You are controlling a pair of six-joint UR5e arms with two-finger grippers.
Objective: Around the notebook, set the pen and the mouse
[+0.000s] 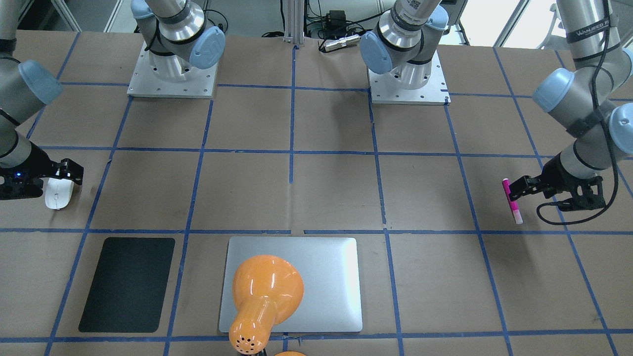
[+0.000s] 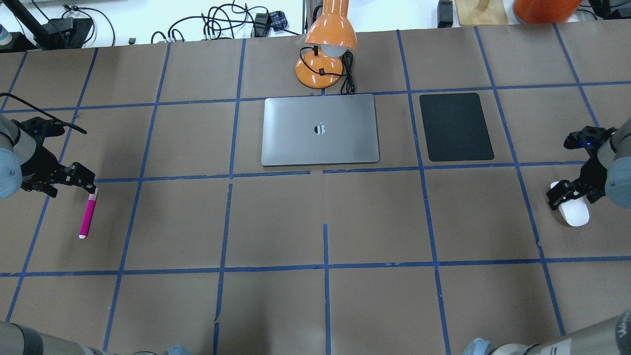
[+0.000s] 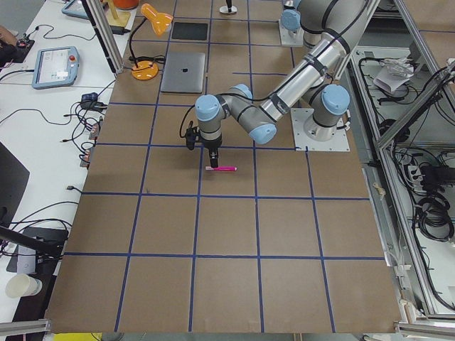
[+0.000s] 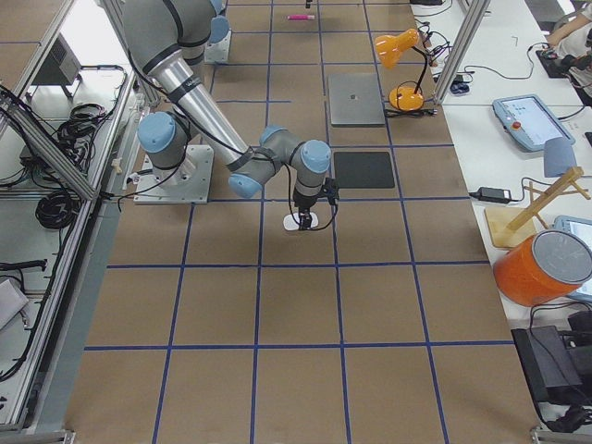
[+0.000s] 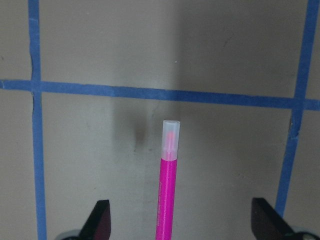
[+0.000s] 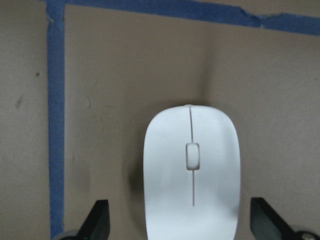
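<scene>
The magenta pen (image 2: 88,216) lies flat on the brown table at the robot's far left, pale cap pointing away from the wrist. My left gripper (image 2: 81,177) is open and low over the pen's pink end; in the left wrist view the pen (image 5: 167,190) runs up between the widely spread fingers (image 5: 100,220). At the far right the white mouse (image 2: 573,212) rests on the table, with my right gripper (image 2: 562,193) open and straddling its rear. In the right wrist view the mouse (image 6: 191,175) sits between the fingers (image 6: 97,220). The silver notebook (image 2: 320,129) lies closed at the table's far middle.
A black mat (image 2: 456,126) lies just right of the notebook. An orange desk lamp (image 2: 328,44) stands behind the notebook, its shade hanging over it (image 1: 267,291). Blue tape lines grid the brown table (image 2: 325,222).
</scene>
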